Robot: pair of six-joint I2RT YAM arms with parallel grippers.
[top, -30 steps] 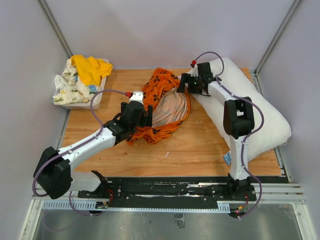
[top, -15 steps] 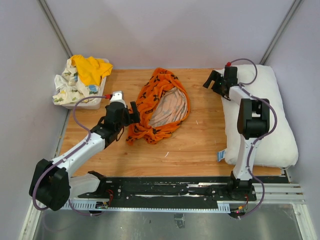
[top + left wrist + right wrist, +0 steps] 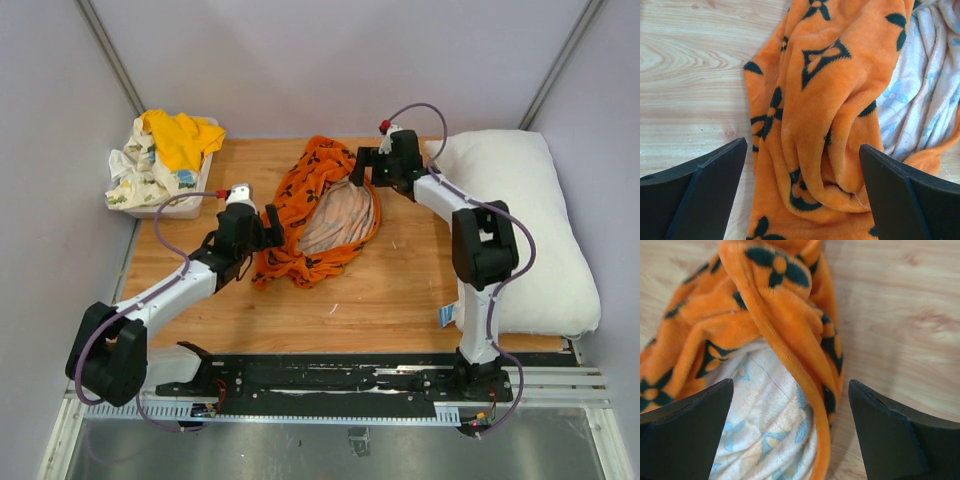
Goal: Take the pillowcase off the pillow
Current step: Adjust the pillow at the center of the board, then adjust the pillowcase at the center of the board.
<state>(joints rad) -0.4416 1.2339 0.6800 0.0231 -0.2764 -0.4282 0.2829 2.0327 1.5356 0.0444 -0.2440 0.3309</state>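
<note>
The orange pillowcase [image 3: 315, 215] with black motifs lies crumpled mid-table, its pale printed lining turned out. It is off the pillow. The plain white pillow [image 3: 530, 230] lies at the right side, a small blue tag [image 3: 447, 316] at its near edge. My left gripper [image 3: 268, 228] is open just above the case's left folds [image 3: 815, 115], empty. My right gripper [image 3: 368, 168] is open above the case's far right rim [image 3: 785, 315], empty, with the lining [image 3: 765, 435] below it.
A white bin [image 3: 160, 175] at the back left holds a yellow cloth [image 3: 180, 135] and a white floral-print cloth [image 3: 135, 175]. Grey walls close in the wooden table [image 3: 400, 290]. The black rail [image 3: 330, 380] runs along the near edge.
My right gripper swung from beside the pillow leftward back to the pillowcase's far rim. The pillow settled flat at the right. My left gripper edged slightly left.
</note>
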